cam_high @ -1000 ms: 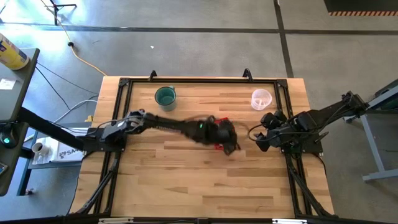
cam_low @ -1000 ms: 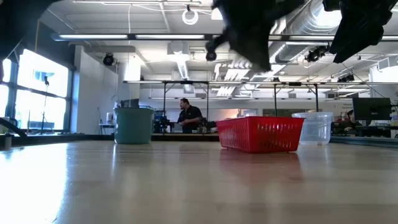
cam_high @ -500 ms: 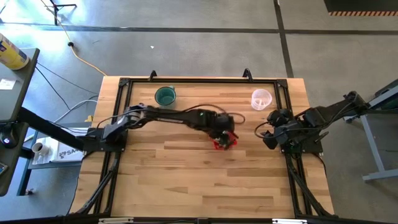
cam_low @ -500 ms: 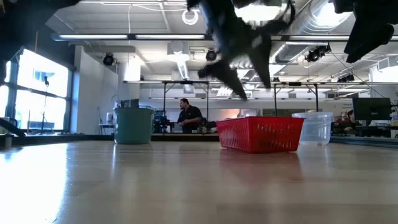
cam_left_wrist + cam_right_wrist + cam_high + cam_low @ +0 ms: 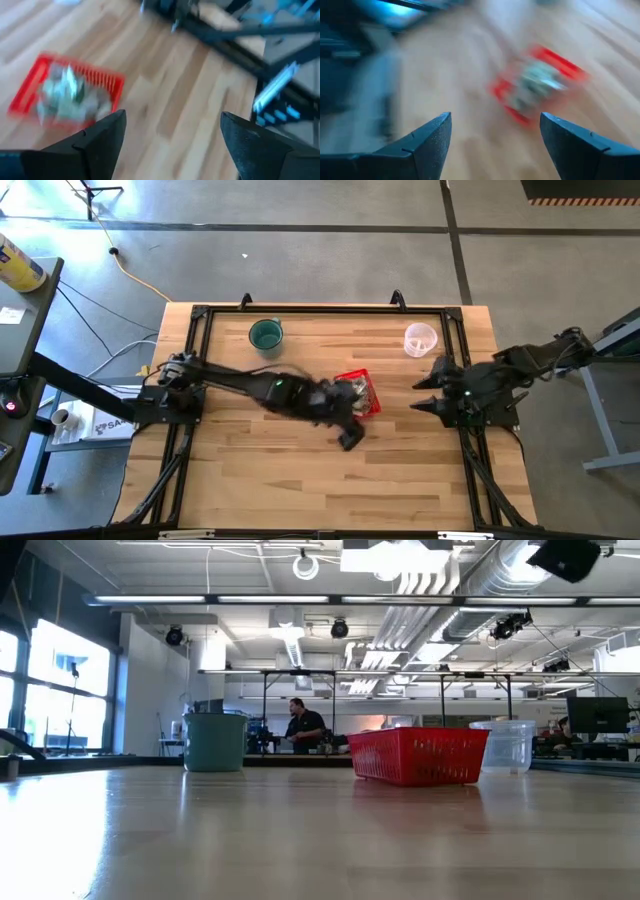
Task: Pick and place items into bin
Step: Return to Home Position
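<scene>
**Q:** State of the left claw (image 5: 172, 117)?
**A:** Fingers wide apart, nothing held. It hangs over the bench (image 5: 300, 480) just beside the bin (image 5: 372, 404), on the bin's near side (its outline is smeared in the high view).

**Q:** Right claw (image 5: 495, 117)?
**A:** Fingers spread, empty. It sits at the bench's right edge, apart from the bin.

**Q:** Bin location?
**A:** Upright near mid-bench, somewhat toward the right edge. The items (image 5: 351, 390) lie piled inside it.

**Q:** Other objects?
**A:** A teal cup (image 5: 266, 334) and a clear cup (image 5: 420, 339) stand along the far edge.
</scene>
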Controlling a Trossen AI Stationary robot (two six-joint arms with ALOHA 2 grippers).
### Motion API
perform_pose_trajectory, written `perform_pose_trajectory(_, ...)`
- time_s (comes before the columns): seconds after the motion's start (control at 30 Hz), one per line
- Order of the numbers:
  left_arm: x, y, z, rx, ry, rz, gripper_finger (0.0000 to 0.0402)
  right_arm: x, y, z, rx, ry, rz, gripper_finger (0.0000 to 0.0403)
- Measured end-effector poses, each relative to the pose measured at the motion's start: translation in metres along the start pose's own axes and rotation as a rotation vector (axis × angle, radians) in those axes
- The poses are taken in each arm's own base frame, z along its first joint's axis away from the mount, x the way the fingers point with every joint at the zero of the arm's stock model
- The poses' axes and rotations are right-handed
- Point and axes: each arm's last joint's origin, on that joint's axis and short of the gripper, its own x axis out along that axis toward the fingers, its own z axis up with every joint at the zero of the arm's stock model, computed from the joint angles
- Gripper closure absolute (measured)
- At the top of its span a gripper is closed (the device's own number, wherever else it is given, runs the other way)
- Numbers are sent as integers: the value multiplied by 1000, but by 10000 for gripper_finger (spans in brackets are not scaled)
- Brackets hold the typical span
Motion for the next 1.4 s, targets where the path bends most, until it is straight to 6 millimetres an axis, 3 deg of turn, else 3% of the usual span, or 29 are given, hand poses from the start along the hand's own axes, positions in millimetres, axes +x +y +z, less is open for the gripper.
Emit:
perform_pose_trajectory(0.1,32,4,-3,13,-80,-126,45,-2,-3,-2,-9,-60,81,110)
perform_pose_trajectory(0.2,66,9,-28,16,-90,-326,48,11,-18,-26,43,-43,93,110)
perform_pose_trajectory(0.27,72,21,-44,17,-43,-369,50,12,-25,-37,65,-50,159,110)
perform_pose_trajectory(0.33,56,37,-43,1,-70,-362,50,-1,-32,-37,85,-120,209,110)
perform_pose_trajectory(0.47,-8,67,-40,-30,-251,-287,49,-41,-53,-37,73,-303,187,110)
perform_pose_trajectory(0.57,-37,94,-59,-14,-305,-246,48,-69,-70,-44,46,-434,194,110)
perform_pose_trajectory(0.67,-62,120,-77,-22,-423,-311,48,-81,-82,-55,19,-489,249,110)
perform_pose_trajectory(0.73,-69,137,-95,-52,-507,-377,48,-76,-82,-58,-17,-443,247,110)
perform_pose_trajectory(0.87,-60,170,-139,-72,-599,-441,48,-60,-76,-58,-43,-440,270,110)
perform_pose_trajectory(0.93,-60,182,-150,-115,-682,-473,48,-48,-75,-64,-59,-441,304,110)
perform_pose_trajectory(1.03,-50,207,-179,-146,-651,-434,48,-31,-71,-67,-59,-490,362,110)
perform_pose_trajectory(1.23,-55,227,-204,-156,-641,-518,48,4,-68,-77,-2,-534,421,110)
perform_pose_trajectory(1.4,-65,241,-225,-98,-550,-638,48,8,-73,-77,62,-623,345,110)
